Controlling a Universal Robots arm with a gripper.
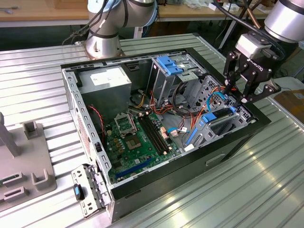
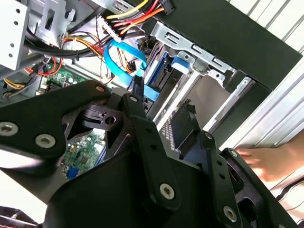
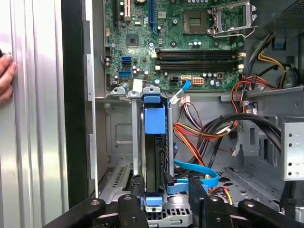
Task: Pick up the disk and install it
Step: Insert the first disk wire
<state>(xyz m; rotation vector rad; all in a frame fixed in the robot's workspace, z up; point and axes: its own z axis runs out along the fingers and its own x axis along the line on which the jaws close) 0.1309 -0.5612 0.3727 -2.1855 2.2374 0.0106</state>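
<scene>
The disk (image 1: 217,121) stands on edge in the drive bay at the corner of the open computer case (image 1: 118,187), on the exterior view's right, its blue carrier rails showing. In the first wrist view the disk (image 3: 154,152) sits edge-on in its slot with blue tabs at both ends. My gripper (image 1: 239,94) hovers just above that bay. It is open: the black fingers (image 3: 129,211) stand well apart on either side of the disk's near tab, not touching it. The fingers (image 2: 142,128) also cross the second wrist view, with the blue rails (image 2: 159,71) beyond them.
Inside the case are a green motherboard (image 1: 137,137), a grey power supply (image 1: 104,80), a drive cage with a blue latch (image 1: 169,64) and loose cables (image 3: 199,137). A person's hand (image 3: 4,76) rests on the ribbed metal table (image 1: 266,180) beside the case. A grey fixture (image 1: 23,156) stands at the exterior view's left.
</scene>
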